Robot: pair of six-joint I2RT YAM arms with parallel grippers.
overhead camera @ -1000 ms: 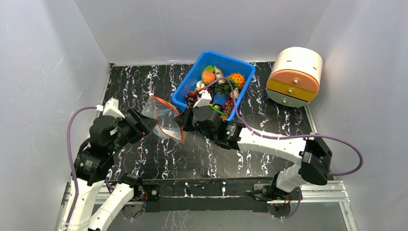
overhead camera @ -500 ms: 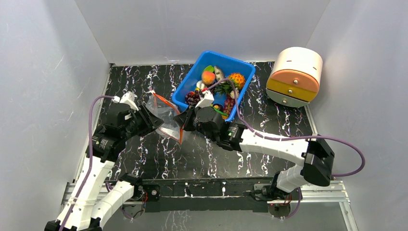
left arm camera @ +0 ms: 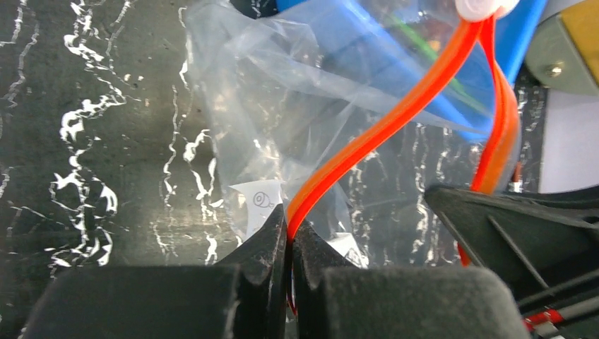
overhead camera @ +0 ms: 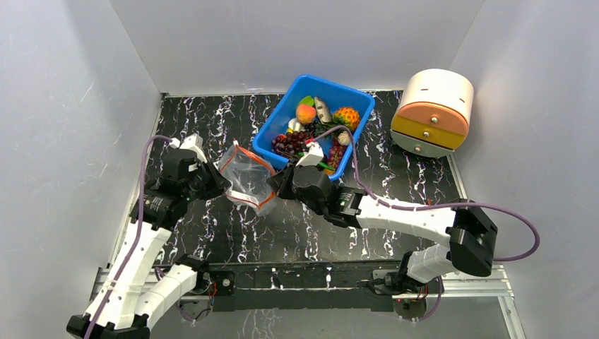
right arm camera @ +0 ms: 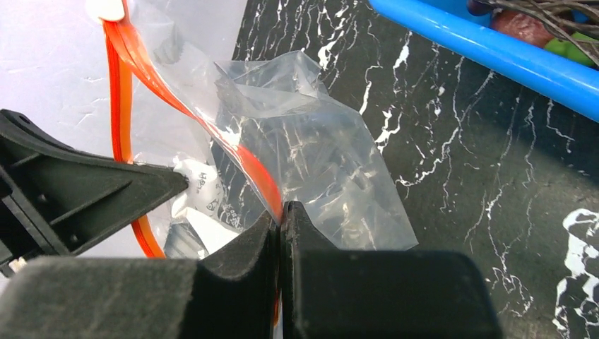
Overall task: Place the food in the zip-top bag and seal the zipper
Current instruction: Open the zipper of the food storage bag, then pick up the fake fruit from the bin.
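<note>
At centre frame, the left pincer [left arm camera: 288,233] and right pincer [right arm camera: 281,215], each clamped on the zipper [left arm camera: 385,123], should spread the zip-top bag [overhead camera: 246,178] evenly, without tearing.

Right wrist: blue bin [right arm camera: 494,53] cut by edge; zipper [left arm camera: 381,127] end hidden inside left tool [left arm camera: 289,236].

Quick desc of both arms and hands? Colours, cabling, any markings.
The left arm and right arm have white link shells with black joint housings. A purple cable loops off each. The left hand and right hand are black, with wedge fingers tapering to thin tips. No markings legible.
</note>
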